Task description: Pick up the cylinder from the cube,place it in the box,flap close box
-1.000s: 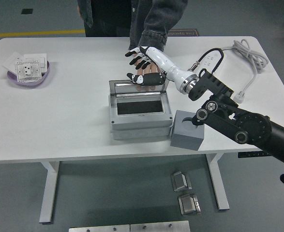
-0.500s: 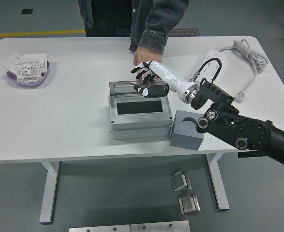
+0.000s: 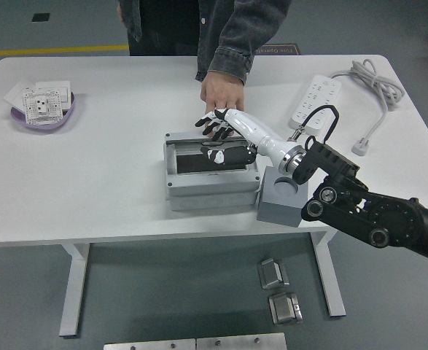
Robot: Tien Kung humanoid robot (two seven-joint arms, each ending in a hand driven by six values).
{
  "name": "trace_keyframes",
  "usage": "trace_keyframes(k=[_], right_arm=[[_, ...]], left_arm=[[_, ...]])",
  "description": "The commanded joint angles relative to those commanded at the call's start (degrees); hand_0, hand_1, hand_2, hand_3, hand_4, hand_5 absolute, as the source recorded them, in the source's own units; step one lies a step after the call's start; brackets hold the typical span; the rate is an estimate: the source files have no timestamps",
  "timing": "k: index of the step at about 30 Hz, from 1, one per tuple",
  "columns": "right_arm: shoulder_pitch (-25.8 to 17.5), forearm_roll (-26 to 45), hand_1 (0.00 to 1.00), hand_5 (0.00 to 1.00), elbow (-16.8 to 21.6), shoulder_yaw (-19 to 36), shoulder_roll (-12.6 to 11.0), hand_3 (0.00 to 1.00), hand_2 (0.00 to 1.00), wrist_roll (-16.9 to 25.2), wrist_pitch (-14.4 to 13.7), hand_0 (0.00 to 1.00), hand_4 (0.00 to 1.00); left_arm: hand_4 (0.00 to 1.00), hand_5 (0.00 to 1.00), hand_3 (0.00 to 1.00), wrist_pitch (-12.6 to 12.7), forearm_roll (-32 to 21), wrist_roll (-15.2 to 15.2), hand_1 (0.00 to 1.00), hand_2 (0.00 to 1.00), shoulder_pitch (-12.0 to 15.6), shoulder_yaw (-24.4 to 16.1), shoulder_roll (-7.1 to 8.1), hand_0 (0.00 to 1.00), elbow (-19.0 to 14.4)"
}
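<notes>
The grey box (image 3: 211, 182) stands at the table's middle. Its lid (image 3: 199, 140) lies low over the opening, and a dark window or gap shows through it. My right hand (image 3: 218, 138) rests on the lid's far right part with fingers spread, holding nothing. The grey cube (image 3: 281, 200) stands right of the box, touching it, and the round hollow in its top is empty. The cylinder is not visible. A person's hand (image 3: 218, 91) rests flat on the table just behind the box, near my fingers.
A purple bowl (image 3: 41, 109) with white parts sits at the far left. A white power strip (image 3: 314, 95) and its cable (image 3: 378, 80) lie at the far right. The table's near edge (image 3: 126, 239) runs just in front of the box and cube.
The lid stood upright at the box's back and has swung down over the opening under my right hand. My arm has moved nearer and lower. The person's hand is still behind the box.
</notes>
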Motion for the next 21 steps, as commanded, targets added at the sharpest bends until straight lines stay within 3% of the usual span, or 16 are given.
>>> trace_keyframes(k=[8,16,21], right_arm=[[-3.38,-0.98,0.514,0.213,0.53,2.76,0.25,0.716,0.640,0.57,-0.80,0.534,0.625],[-5.29,-5.19,0.517,0.227,3.58,9.62,-3.37,0.718,0.643,-2.00,0.09,0.529,0.607],[-9.61,-9.24,0.515,0.224,7.14,16.12,-5.04,0.718,0.644,-3.67,1.22,0.530,0.609]], left_arm=[[0.400,0.056,0.672,0.07,-1.01,-0.24,0.669,0.573,0.08,0.87,-0.20,0.670,0.00],[0.396,0.054,0.671,0.19,-1.79,-0.43,0.666,0.572,0.11,1.44,-0.12,0.670,0.00],[0.391,0.049,0.670,0.21,-0.43,-0.23,0.664,0.569,0.20,0.02,-0.26,0.669,0.00]])
